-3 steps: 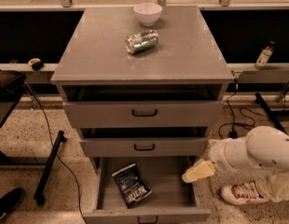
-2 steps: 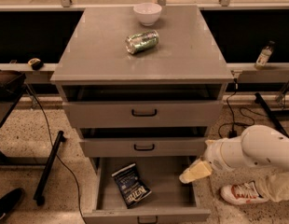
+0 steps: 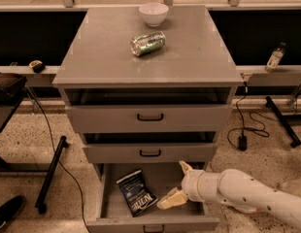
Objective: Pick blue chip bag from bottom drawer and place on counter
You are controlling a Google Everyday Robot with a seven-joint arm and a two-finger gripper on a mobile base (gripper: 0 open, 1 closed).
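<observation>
Gripper [image 3: 171,184] position: inside the open bottom drawer [image 3: 116,222], over the right half of its floor, at 5 o'clock from the centre of the view. The white arm enters from the lower right. The two fingers stand wide apart and hold nothing; one points toward 12 o'clock, and the other points toward 8 o'clock with its tip just beside the near right corner of the blue chip bag [image 3: 137,192]. Whether that tip touches the bag cannot be determined.

Blue chip bag: lies flat on the drawer floor, left of centre, at 9 o'clock from the gripper. No finger encloses it.

Counter [image 3: 102,47]: carries a crushed can [image 3: 147,42] near the middle and a white bowl [image 3: 153,13] at 12 o'clock from the can. The bare area at 6 o'clock from the can looks suitable for placement.

Task status — early stage:
- Done: drawer open, gripper lowered beside the bag.
- Not yet done: centre the fingers over the bag, close, lift clear of the drawer front, carry up past the two upper drawers, release on the counter.

Judgement: the grasp has not started — no part of the transfer is complete.
</observation>
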